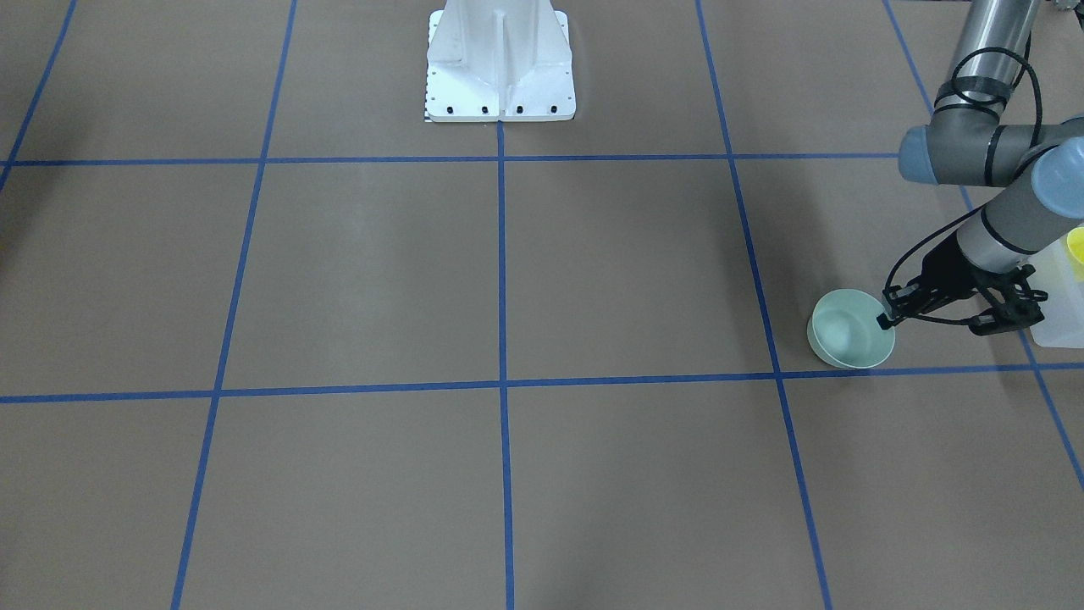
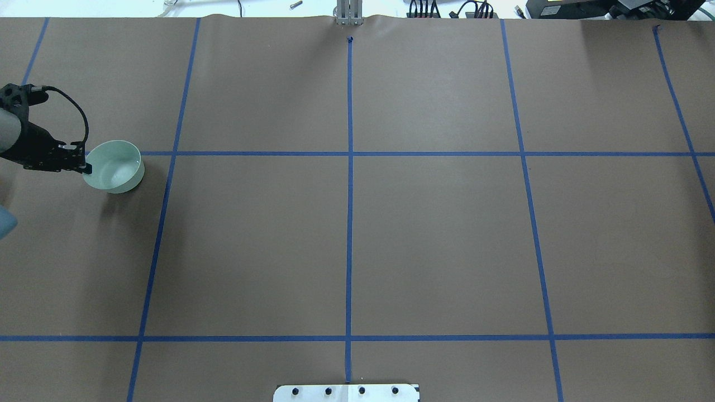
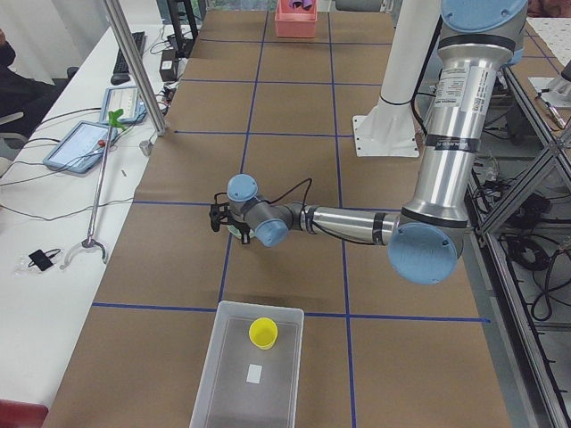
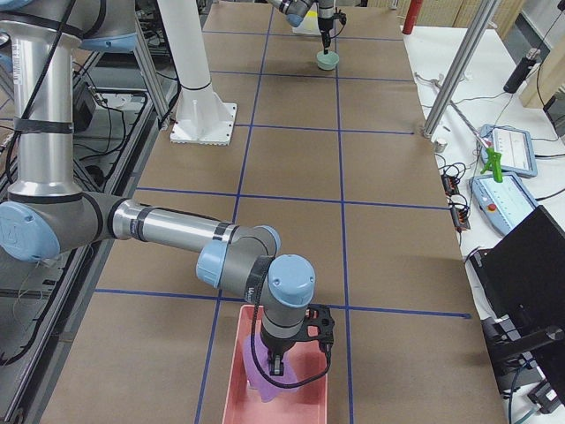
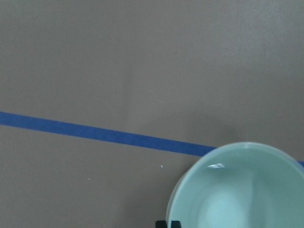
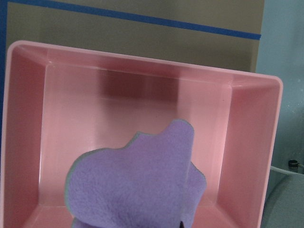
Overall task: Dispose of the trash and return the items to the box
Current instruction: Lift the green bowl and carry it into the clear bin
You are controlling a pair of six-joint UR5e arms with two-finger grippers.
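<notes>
My left gripper [image 1: 887,320] is shut on the near rim of the pale mint-green bowl [image 1: 849,332], at the table's left end. It shows the same way in the overhead view, with the gripper [image 2: 85,166] on the bowl [image 2: 115,166]. The bowl [image 5: 242,190] looks slightly tilted and is empty. I cannot tell if it touches the table. The yellow cup [image 3: 263,332] stands in the frosted-white box [image 3: 234,392], just beside the left arm. My right gripper [image 4: 275,367] hangs over a pink bin [image 4: 231,389] with a purple cloth [image 6: 137,185] right under it. Its fingers are in view.
The white robot pedestal [image 1: 500,68] stands at the table's middle back edge. Blue tape lines [image 2: 349,195] divide the brown table. The box's corner [image 1: 1059,318] and the cup [image 1: 1076,246] show at the front-facing view's right edge. Tablets and cables lie on the side bench [image 3: 80,147].
</notes>
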